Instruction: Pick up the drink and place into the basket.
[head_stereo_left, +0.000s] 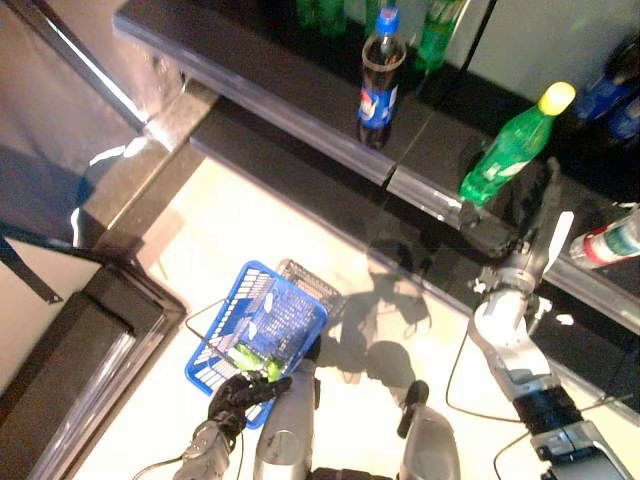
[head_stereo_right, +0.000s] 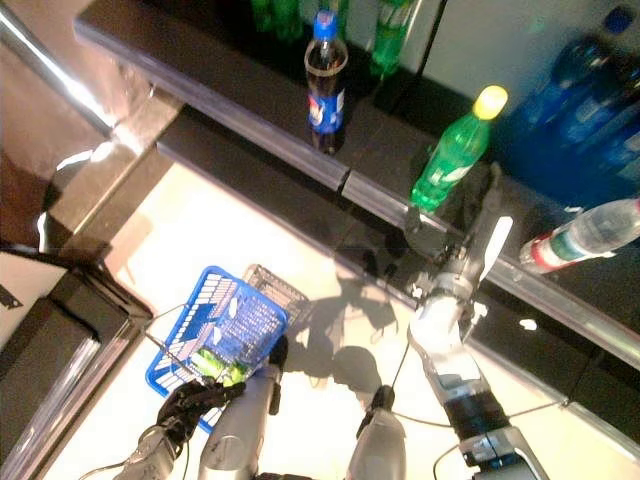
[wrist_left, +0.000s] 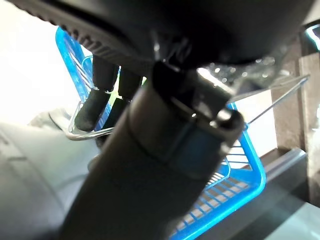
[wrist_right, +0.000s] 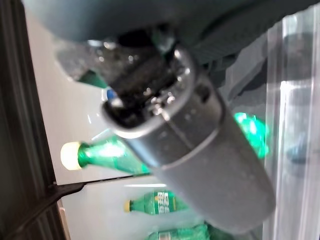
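Note:
A green bottle with a yellow cap (head_stereo_left: 512, 152) stands on the black shelf (head_stereo_left: 280, 105) at the right. My right hand (head_stereo_left: 535, 215) is at its lower part, with dark fingers spread open by the base and the white-covered thumb beside it. In the right wrist view the thumb (wrist_right: 200, 150) crosses the green bottle (wrist_right: 100, 154). My left hand (head_stereo_left: 238, 395) is shut on the thin wire handles (wrist_left: 85, 134) of the blue basket (head_stereo_left: 215, 365), which hangs low at the left in front. A green drink (head_stereo_left: 250, 356) lies in the basket.
A cola bottle with a blue cap (head_stereo_left: 380, 80) stands on the shelf to the left of the green bottle. Green bottles (head_stereo_left: 435, 30) stand further back. A clear bottle with a red label (head_stereo_left: 612, 243) and blue bottles (head_stereo_right: 580, 110) are at the right. A dark low cabinet (head_stereo_left: 90, 380) stands at the left.

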